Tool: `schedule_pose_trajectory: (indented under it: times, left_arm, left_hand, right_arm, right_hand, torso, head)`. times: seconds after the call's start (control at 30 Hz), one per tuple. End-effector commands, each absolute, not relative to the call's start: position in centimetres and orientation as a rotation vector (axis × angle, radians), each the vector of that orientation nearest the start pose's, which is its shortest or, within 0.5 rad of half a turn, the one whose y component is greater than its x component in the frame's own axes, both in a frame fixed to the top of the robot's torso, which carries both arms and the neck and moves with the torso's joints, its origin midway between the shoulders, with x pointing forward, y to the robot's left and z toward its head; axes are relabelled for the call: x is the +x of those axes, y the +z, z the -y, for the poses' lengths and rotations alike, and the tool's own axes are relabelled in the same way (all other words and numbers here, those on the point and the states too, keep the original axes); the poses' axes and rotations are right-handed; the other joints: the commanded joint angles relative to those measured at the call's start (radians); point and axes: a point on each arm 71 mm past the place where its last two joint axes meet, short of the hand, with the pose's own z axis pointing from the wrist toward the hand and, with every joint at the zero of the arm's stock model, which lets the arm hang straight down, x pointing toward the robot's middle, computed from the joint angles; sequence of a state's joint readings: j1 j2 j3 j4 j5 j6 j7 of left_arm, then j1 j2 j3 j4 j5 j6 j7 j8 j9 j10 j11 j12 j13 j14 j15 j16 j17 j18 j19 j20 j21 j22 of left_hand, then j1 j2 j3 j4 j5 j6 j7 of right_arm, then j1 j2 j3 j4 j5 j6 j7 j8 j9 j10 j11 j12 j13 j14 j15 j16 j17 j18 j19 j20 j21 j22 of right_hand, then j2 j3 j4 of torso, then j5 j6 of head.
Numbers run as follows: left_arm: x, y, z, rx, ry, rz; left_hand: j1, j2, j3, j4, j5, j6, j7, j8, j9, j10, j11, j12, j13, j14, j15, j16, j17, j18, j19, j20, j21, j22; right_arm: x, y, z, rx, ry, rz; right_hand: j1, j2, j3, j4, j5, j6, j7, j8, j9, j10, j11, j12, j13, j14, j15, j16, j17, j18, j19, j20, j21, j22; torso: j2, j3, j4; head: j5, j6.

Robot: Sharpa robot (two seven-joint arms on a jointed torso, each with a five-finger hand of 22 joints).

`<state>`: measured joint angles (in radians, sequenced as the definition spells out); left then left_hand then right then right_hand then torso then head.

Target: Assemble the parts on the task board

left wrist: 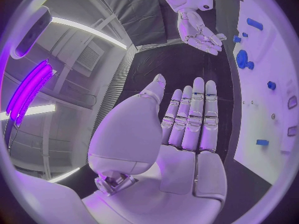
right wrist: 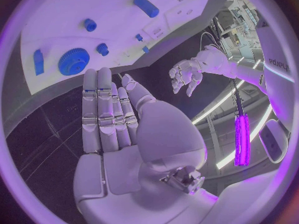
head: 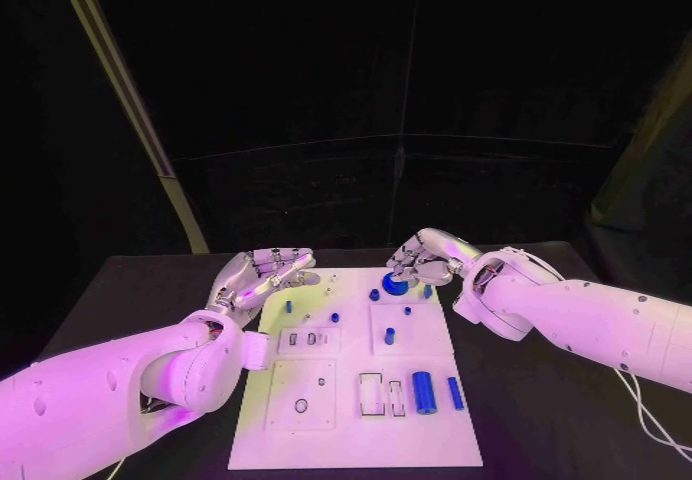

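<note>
The white task board [head: 361,420] lies in the middle of the black table. A blue gear [head: 395,284] sits near its far edge, with small blue pegs [head: 374,295] around it. A thick blue cylinder [head: 423,391] and a thin blue bar [head: 456,393] lie at the near right. My right hand [head: 423,262] hovers just beyond the gear, fingers extended, holding nothing. My left hand [head: 264,275] is at the board's far left corner, fingers straight and apart, empty. The left wrist view shows my left hand [left wrist: 187,129], the gear [left wrist: 242,58] and the right hand [left wrist: 199,32]. The right wrist view shows my right hand [right wrist: 118,119] flat beside the gear [right wrist: 74,62].
Several recessed slots [head: 372,392] and a small ring hole [head: 300,405] mark the board's near half. Another blue peg [head: 391,335] stands mid-board. Black table surface [head: 548,420] lies open to the right of the board and behind it.
</note>
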<state>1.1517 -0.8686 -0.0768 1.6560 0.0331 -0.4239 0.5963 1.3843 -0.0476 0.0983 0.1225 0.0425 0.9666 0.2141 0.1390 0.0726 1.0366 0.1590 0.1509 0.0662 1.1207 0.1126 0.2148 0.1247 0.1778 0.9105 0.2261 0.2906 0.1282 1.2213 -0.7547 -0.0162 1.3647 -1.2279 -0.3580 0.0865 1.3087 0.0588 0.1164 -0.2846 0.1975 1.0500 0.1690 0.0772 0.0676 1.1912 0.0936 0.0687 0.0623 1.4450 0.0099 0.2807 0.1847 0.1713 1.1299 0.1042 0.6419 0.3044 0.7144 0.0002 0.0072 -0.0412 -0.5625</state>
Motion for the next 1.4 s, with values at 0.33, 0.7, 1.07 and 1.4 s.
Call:
schedule_pose_trajectory:
  times: [0.33, 0.7, 1.07, 1.4]
  left_arm:
    - [44.5, -18.8, -18.0, -1.074, -1.689, -1.334]
    - [44.6, -18.9, -18.1, -1.079, -1.688, -1.344]
    - [44.7, -19.0, -18.1, -1.082, -1.689, -1.353]
    - [44.7, -19.0, -18.1, -1.086, -1.690, -1.362]
  left_hand:
    - [-0.009, 0.007, -0.002, -0.014, 0.006, 0.004, 0.000, -0.010, -0.004, 0.003, 0.003, -0.011, -0.002, 0.001, 0.002, -0.013, 0.000, 0.006, 0.013, 0.001, 0.001, -0.004]
    - [-0.011, 0.007, -0.002, -0.016, 0.006, 0.005, 0.001, -0.012, -0.004, 0.003, 0.003, -0.014, -0.002, 0.001, 0.002, -0.015, 0.000, 0.006, 0.016, 0.001, 0.001, -0.004]
    - [-0.012, 0.008, -0.003, -0.017, 0.006, 0.005, 0.001, -0.013, -0.004, 0.003, 0.003, -0.015, -0.002, 0.002, 0.002, -0.016, 0.000, 0.006, 0.017, 0.001, 0.001, -0.005]
    - [-0.013, 0.009, -0.003, -0.017, 0.005, 0.005, 0.001, -0.014, -0.005, 0.002, 0.003, -0.017, -0.002, 0.002, 0.002, -0.017, 0.000, 0.006, 0.018, 0.001, 0.001, -0.005]
  right_arm:
    - [51.9, -16.7, 17.1, -0.301, 0.557, -1.609]
    - [51.8, -16.1, 16.0, -0.338, 0.537, -1.588]
    - [52.3, -16.0, 15.4, -0.339, 0.517, -1.604]
    - [52.7, -16.7, 15.0, -0.361, 0.497, -1.679]
  right_hand:
    - [-0.063, -0.051, 0.091, 0.005, -0.009, -0.001, -0.016, -0.012, -0.001, -0.037, -0.009, -0.005, 0.001, 0.053, -0.015, 0.439, 0.281, -0.014, 0.101, -0.012, 0.375, 0.327]
    - [-0.077, -0.062, 0.135, 0.016, -0.011, -0.013, -0.014, -0.012, -0.001, -0.033, -0.004, -0.003, 0.002, 0.049, -0.012, 0.700, 0.532, -0.052, 0.155, -0.003, 0.585, 0.604]
    - [-0.075, -0.062, 0.171, 0.024, -0.029, -0.023, -0.010, -0.013, -0.001, -0.046, 0.001, -0.005, 0.002, 0.043, -0.007, 0.783, 0.605, -0.063, 0.169, 0.002, 0.647, 0.686]
    - [-0.079, -0.073, 0.189, 0.030, -0.039, -0.025, -0.008, -0.013, -0.001, -0.052, 0.003, -0.005, 0.002, 0.047, -0.004, 0.843, 0.668, -0.072, 0.188, 0.006, 0.685, 0.746]
  torso:
    - [0.050, -0.0068, 0.0130]
    - [0.058, -0.0082, 0.0112]
    - [0.061, -0.0084, 0.0158]
    - [0.065, -0.0091, 0.0153]
  head:
    - [-0.018, 0.011]
    - [-0.022, 0.008]
    - [-0.022, 0.003]
    - [-0.022, -0.001]
